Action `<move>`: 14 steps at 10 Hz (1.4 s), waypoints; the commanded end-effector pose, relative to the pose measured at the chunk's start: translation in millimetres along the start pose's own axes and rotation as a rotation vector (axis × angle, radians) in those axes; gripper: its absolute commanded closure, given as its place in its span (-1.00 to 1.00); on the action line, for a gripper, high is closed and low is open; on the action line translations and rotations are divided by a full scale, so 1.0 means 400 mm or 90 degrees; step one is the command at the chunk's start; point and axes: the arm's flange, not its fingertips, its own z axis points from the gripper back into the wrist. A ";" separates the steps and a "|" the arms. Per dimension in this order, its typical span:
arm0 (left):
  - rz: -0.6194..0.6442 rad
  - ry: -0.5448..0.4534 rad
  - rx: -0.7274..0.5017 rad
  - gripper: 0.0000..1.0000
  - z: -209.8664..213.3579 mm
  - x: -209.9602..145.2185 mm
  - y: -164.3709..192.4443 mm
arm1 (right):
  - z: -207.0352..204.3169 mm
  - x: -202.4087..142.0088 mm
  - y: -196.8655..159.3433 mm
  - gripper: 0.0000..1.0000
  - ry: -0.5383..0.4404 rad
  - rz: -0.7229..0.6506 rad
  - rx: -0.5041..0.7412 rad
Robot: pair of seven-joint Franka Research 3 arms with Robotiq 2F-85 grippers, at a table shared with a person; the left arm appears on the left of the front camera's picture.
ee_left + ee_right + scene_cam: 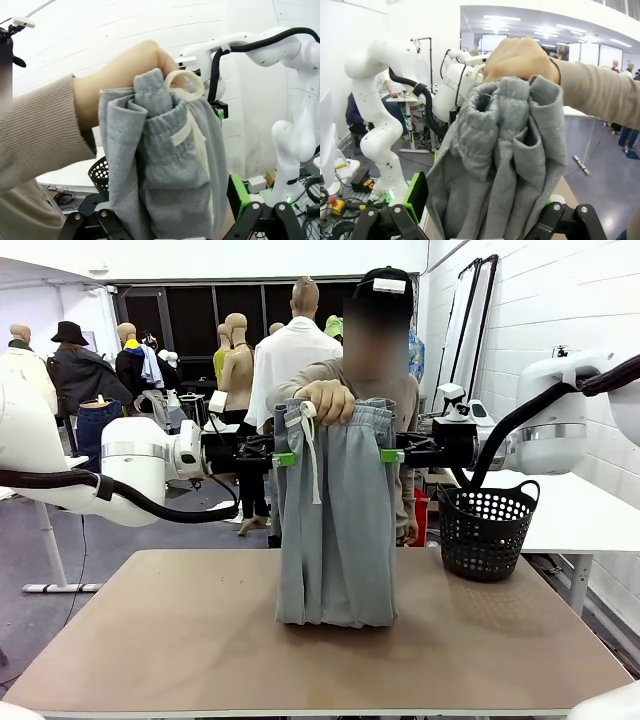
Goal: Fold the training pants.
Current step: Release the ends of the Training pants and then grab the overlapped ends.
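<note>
Fingers of left gripper [284,459] and right gripper [392,455] stand wide astride the training pants [335,530], hung between them from a person's hand [325,400]; this limp, light jersey likely grips best just below the waistband [368,416].

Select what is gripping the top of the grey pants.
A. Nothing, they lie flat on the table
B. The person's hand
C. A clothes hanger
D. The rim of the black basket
B: the person's hand is closed over the waistband of the pants, which hang upright with their lower end resting on the table.
</note>
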 end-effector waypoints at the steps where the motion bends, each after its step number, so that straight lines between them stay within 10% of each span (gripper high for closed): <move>1: 0.011 0.001 -0.019 -1.00 0.007 0.011 -0.010 | 0.009 0.005 0.009 -1.00 -0.030 -0.024 0.012; 14: 0.018 0.034 -0.036 -1.00 -0.079 0.034 0.013 | -0.053 0.012 -0.025 -1.00 -0.014 0.015 -0.008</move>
